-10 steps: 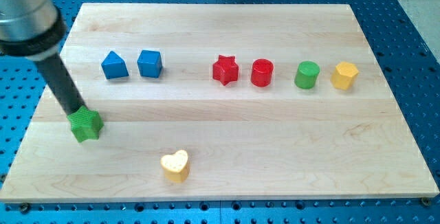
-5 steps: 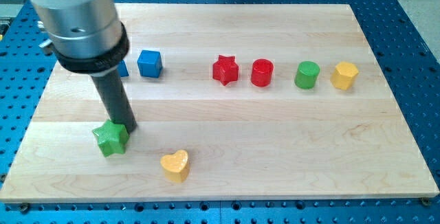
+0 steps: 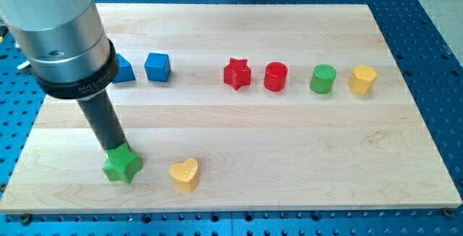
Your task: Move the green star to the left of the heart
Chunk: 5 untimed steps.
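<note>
The green star [image 3: 122, 166] lies near the view's bottom left of the wooden board [image 3: 304, 156]. The yellow heart [image 3: 184, 174] lies just to its right, a small gap apart. My tip [image 3: 115, 150] rests against the star's upper edge, to the left of the heart. The rod rises up and to the left into the grey arm body.
A row of blocks runs across the upper board: a blue block [image 3: 124, 70] partly hidden by the arm, a blue cube [image 3: 157, 67], a red star [image 3: 236, 73], a red cylinder [image 3: 275, 77], a green cylinder [image 3: 323, 79] and a yellow hexagonal block [image 3: 362, 79].
The green star has slid down and to the right, from the board's left edge to just left of the heart. My tip followed it, staying at its upper side.
</note>
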Each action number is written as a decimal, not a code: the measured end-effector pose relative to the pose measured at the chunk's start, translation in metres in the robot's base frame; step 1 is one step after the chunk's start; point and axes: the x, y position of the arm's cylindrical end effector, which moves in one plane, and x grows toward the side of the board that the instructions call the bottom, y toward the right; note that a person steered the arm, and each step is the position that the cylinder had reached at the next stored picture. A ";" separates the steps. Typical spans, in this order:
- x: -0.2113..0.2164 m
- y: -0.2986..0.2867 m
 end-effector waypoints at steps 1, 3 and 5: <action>0.013 0.003; 0.005 -0.071; -0.119 0.033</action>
